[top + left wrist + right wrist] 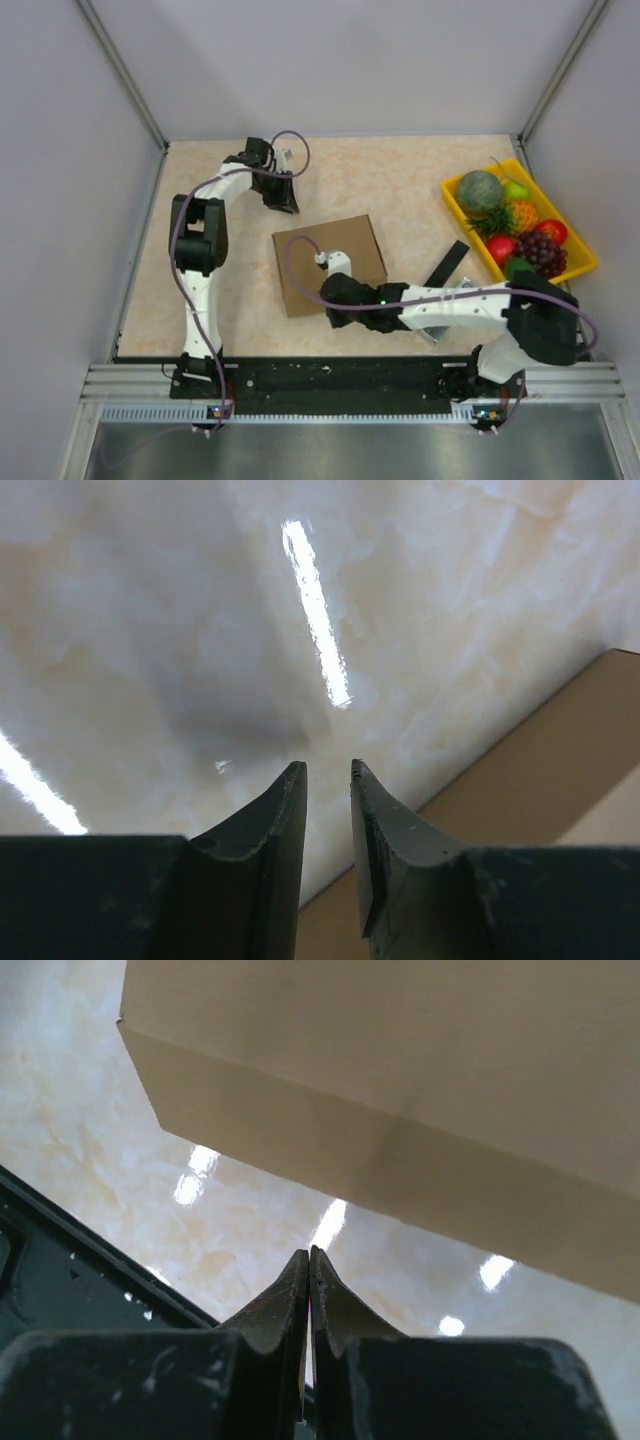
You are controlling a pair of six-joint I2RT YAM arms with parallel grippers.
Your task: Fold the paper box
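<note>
Nearest the bases, the right gripper (308,1252) is seen clenched tight on nothing. It is held low over the beige marbled table (400,180) and aimed at the near wall of the plain brown cardboard paper box (355,245). The box is found at the table's centre, top flat, and it is judged all but closed. A last press along the near edge seems to be called for. The closed fingertips are best used as a blunt pusher, set square beside the crease and eased in so the box is not slid. Beyond the far-left corner, the left gripper (328,767) is seen slightly parted, empty, clear of the cardboard. Bracing could be offered from there. Far right, a yellow plastic tray (450,198) is filled with a green melon (480,192), red apple (501,248) and dark grapes (540,250).
</note>
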